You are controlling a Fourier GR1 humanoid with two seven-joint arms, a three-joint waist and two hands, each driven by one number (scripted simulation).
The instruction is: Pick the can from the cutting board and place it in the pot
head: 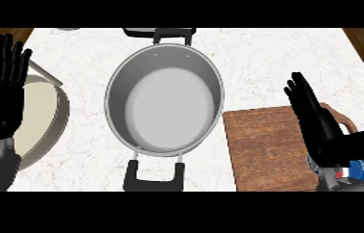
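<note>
A steel pot [164,99] with black handles at its near and far ends stands in the middle of the counter, and nothing lies inside it. A brown wooden cutting board [266,150] lies at the lower right. Above the board's right part my right hand [320,126] is open, its fingers straight and pointing away from me. The can [353,170] shows only as blue, red and white bits at the right edge, beside and under my wrist; the rest of it is hidden. At the left edge my left hand [12,78] rests open, fingers up.
A large beige plate [39,126] with a grey rim lies at the left, partly under my left hand. The white marble counter [270,68] runs behind the board. A small grey object [68,29] shows at the far edge.
</note>
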